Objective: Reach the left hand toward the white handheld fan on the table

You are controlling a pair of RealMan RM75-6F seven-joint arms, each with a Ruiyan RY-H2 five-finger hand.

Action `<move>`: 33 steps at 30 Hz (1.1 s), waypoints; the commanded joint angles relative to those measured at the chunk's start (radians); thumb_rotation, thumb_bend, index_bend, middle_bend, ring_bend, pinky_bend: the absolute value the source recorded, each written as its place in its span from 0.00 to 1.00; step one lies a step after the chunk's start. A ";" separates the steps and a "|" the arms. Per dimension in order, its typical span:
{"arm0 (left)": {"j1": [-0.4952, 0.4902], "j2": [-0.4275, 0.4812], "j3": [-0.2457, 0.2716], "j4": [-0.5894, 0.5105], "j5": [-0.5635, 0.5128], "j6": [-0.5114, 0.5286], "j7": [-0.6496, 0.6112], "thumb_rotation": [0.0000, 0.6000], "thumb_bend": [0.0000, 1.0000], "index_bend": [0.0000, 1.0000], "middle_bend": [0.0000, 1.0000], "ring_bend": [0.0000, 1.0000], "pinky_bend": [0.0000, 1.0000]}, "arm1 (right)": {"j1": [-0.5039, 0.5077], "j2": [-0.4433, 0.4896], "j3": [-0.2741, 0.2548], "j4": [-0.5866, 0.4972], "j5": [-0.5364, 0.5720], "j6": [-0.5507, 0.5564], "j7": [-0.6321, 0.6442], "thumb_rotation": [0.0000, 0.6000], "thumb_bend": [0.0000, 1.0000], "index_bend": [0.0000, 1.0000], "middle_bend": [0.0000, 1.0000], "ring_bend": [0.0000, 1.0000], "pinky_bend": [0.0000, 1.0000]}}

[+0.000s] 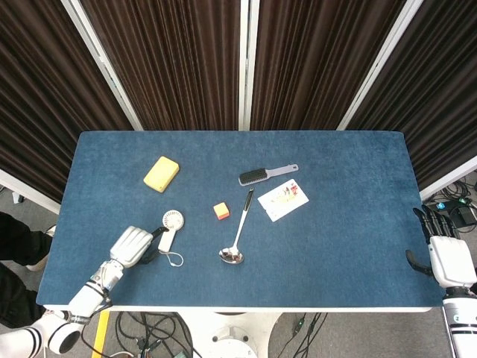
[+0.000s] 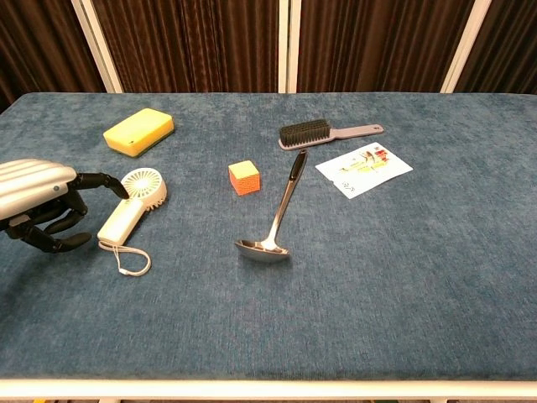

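left hand (image 2: 42, 204) sits low over the table's (image 1: 335, 156) left front area, just beside the white handheld fan (image 2: 132, 206), fingers (image 2: 101, 180) spread and loosely curled, nothing in its grasp. the fan lies flat, round head pointing away from the robot, body angled back toward the hand, wrist loop (image 2: 126, 258) trailing off the near end. in the chest view one dark fingertip looks right at the fan's body, but i can't tell whether it touches. the hand comes in from the side, which suits a wrap around that slim body rather than the grille. reach looks nearly done. right hand (image 1: 445, 253) hangs off the table's far right edge, fingers apart, holding nothing, out of the way. yellow sponge (image 2: 138, 131), orange cube (image 2: 243, 177), ladle (image 2: 275, 214), brush (image 2: 323, 133) and card (image 2: 363, 167) lie well apart from the fan, so the approach is uncluttered.
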State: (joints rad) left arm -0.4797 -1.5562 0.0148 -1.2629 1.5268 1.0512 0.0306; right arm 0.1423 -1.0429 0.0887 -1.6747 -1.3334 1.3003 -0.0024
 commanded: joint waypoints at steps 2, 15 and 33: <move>-0.001 -0.001 0.002 0.002 -0.005 -0.003 0.001 1.00 0.39 0.21 0.82 0.83 0.84 | 0.001 -0.001 0.000 0.001 0.002 -0.002 0.000 1.00 0.25 0.00 0.00 0.00 0.00; -0.008 -0.004 0.014 0.005 -0.021 -0.028 0.009 1.00 0.39 0.21 0.82 0.83 0.84 | -0.001 -0.001 -0.001 0.006 0.004 -0.001 0.006 1.00 0.26 0.00 0.00 0.00 0.00; -0.016 -0.003 0.028 0.009 0.012 0.011 0.254 1.00 0.40 0.22 0.82 0.83 0.82 | -0.003 -0.002 -0.001 0.016 0.007 -0.002 0.018 1.00 0.27 0.00 0.00 0.00 0.00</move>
State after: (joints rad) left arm -0.4940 -1.5581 0.0430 -1.2546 1.5355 1.0559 0.2635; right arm 0.1391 -1.0445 0.0880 -1.6589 -1.3265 1.2984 0.0156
